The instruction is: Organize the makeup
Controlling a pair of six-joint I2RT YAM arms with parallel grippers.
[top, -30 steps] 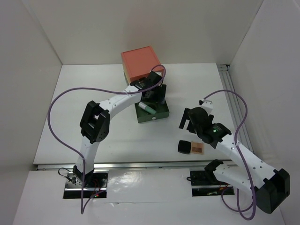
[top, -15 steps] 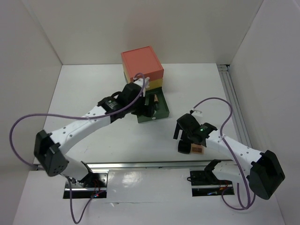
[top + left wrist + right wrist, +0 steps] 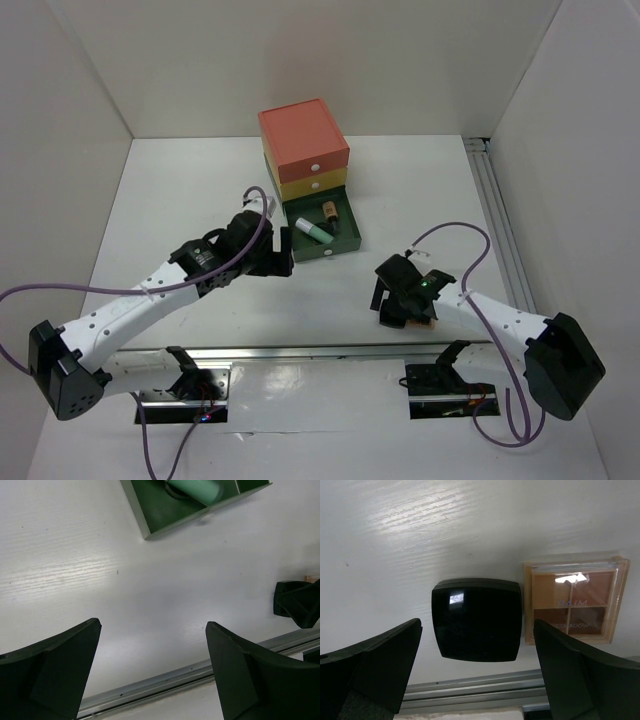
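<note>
A black, rounded-square compact (image 3: 477, 619) lies on the white table, with an orange-brown eyeshadow palette (image 3: 572, 602) in a clear case touching its right side. My right gripper (image 3: 477, 625) is open and hovers over the compact, one finger on each side; in the top view it (image 3: 397, 305) hides most of the compact. The green drawer (image 3: 345, 243) is pulled open and holds a mint-green tube (image 3: 314, 231) and a lipstick (image 3: 330, 211). My left gripper (image 3: 278, 264) is open and empty, just near-left of the drawer (image 3: 165, 515). Sponge puffs and pencil are out of view.
The drawer box, with an orange top (image 3: 304, 138) and a yellow middle drawer (image 3: 310, 187), stands at the back centre. A metal rail (image 3: 480, 692) runs along the table's near edge, close in front of the compact. White walls enclose the table on three sides.
My left arm has drawn back from the green drawer toward the near left, uncovering the tube and lipstick. My right gripper has moved nearer and now sits over the compact.
</note>
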